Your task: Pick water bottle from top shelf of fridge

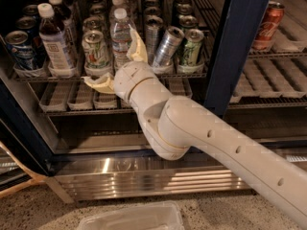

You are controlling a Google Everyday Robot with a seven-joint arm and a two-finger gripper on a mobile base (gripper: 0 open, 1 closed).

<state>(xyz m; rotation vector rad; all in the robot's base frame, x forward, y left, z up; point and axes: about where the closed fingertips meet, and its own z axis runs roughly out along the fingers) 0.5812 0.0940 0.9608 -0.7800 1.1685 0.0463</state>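
Observation:
The water bottle [121, 38], clear with a white cap, stands upright at the front of the top shelf [38, 76] of the fridge [235, 47]. My gripper [110, 55] is open right in front of the bottle. One cream finger [137, 45] rises along the bottle's right side. The other finger [99, 84] lies low to the left, below the shelf edge. The bottle's lower part is hidden behind my wrist. I cannot tell whether the fingers touch the bottle.
A white-capped bottle of dark liquid [53, 40] and a blue can [21, 49] stand at the left. A green-white can [95, 49] stands beside the water bottle, and a tilted silver can [168, 44] leans on its right. A red can [267, 20] is beyond the post. A clear bin [129, 217] lies on the floor.

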